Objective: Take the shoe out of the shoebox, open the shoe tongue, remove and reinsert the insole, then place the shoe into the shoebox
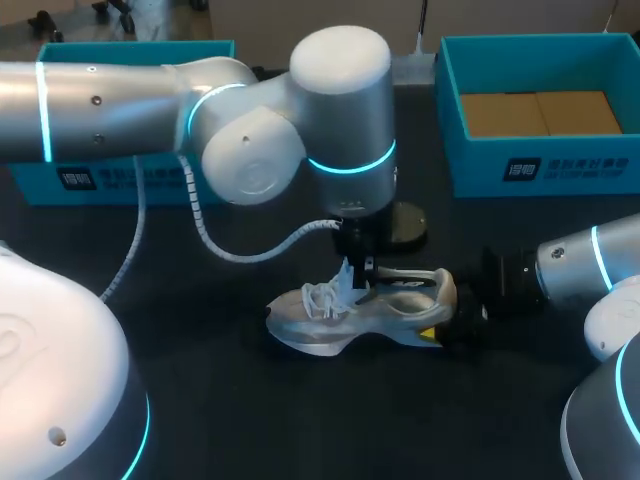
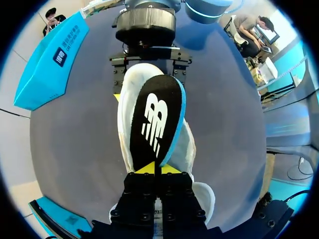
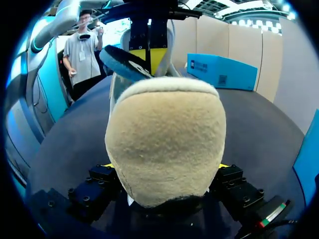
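A white and grey shoe (image 1: 350, 310) lies on the dark table with its toe to the left. My left gripper (image 1: 356, 266) hangs straight above its opening, shut on the toe end of the black, blue-edged insole (image 2: 157, 119), which is tilted up over the shoe (image 2: 127, 124). The pinch shows between the yellow tips of the left gripper (image 2: 155, 169). My right gripper (image 1: 452, 322) is at the heel, with its fingers on both sides of the beige heel (image 3: 167, 139). From the right wrist I see the left gripper (image 3: 149, 52) holding the insole (image 3: 122, 62).
A teal shoebox (image 1: 455, 110) with a cardboard floor stands at the back right. Another teal box (image 1: 110, 178) lies at the back left, partly behind my left arm. A dark round part of my left wrist shows behind the shoe.
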`<state>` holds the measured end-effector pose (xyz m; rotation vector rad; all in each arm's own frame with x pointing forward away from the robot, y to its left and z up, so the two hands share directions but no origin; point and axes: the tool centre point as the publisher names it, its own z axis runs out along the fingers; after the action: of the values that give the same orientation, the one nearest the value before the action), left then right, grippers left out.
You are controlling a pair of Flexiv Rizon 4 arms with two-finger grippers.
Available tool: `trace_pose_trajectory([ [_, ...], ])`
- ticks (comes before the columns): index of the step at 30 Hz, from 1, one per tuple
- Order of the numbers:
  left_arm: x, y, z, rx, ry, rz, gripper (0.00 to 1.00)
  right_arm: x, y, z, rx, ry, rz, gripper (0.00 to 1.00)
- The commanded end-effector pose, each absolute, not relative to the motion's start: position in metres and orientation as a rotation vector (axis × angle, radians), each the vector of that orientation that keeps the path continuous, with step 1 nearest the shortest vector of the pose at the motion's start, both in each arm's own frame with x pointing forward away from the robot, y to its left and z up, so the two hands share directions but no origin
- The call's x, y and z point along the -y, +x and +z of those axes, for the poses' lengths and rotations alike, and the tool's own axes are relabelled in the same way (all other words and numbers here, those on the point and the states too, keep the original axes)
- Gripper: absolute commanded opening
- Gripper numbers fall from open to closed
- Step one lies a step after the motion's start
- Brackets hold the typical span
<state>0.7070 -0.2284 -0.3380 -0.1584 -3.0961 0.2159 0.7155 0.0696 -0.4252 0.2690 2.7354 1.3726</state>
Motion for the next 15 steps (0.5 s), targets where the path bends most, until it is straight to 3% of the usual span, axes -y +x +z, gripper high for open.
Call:
trace_pose_trajectory([
  [1, 0.223, 0.704, -0.331, 3.110, -0.163, 0.275, 0.00, -0.070, 0.716, -0.427, -2.738, 0.271, 1.366, 0.00],
  [15, 0.245, 0.702, -0.318, 3.110, -0.206, 0.337, 0.00, -0.070, 0.716, -0.427, -2.738, 0.271, 1.366, 0.00],
])
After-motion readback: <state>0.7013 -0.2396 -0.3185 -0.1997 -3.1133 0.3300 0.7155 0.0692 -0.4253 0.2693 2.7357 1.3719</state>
